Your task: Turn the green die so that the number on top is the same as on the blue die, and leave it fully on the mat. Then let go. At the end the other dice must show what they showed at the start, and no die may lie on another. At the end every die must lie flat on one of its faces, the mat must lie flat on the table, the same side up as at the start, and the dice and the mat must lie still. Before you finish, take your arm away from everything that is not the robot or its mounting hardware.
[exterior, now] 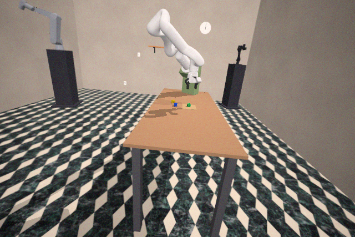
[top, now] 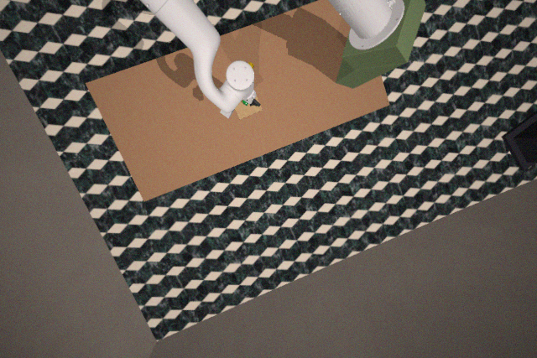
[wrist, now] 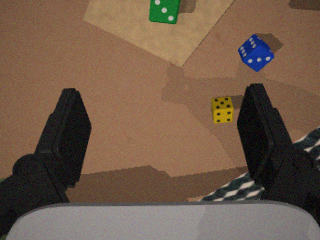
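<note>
The green die (wrist: 164, 4) (exterior: 188, 104) (top: 245, 102) lies flat on the tan mat (wrist: 127, 0) (exterior: 192, 107) (top: 246, 113), well inside its edges. The face turned to the wrist camera shows three pips. The blue die (wrist: 256, 52) (exterior: 175, 104) lies on the bare table to the right of the mat in the wrist view. The yellow die (wrist: 223, 110) (exterior: 173, 101) lies close by. All three dice are apart from each other. My gripper (wrist: 162, 105) (exterior: 191, 86) is open and empty, raised well above the table, with the green die clear of its fingers.
The brown table (top: 173, 137) (exterior: 186, 134) carries the arm's green base (top: 381, 54) (exterior: 197, 90) at its far end. The arm's shadow falls on the table near the dice. In the wrist view the table's edge shows at the lower right.
</note>
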